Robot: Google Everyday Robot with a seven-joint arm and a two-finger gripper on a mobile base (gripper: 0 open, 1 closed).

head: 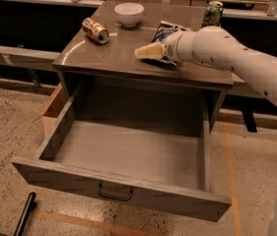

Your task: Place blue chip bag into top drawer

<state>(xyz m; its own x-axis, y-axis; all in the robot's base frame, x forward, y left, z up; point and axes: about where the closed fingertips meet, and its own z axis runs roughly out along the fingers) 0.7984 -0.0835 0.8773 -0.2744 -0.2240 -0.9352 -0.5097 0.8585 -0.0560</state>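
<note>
The blue chip bag (pixel 164 32) lies crumpled on the top of the grey cabinet (pixel 104 58), right of its middle. My gripper (pixel 148 52) is low over the cabinet top at the near left edge of the bag, pointing left, with the white arm reaching in from the right and covering part of the bag. The top drawer (pixel 124 193) is pulled wide open below, its inside bare, with the dark handle (pixel 114 194) on the front panel.
An orange can (pixel 95 30) lies on its side at the cabinet's back left. A white bowl (pixel 129 13) and an upright green can (pixel 212 13) stand at the back. A cardboard box (pixel 54 106) sits left of the drawer. A black object (pixel 24 213) lies on the floor.
</note>
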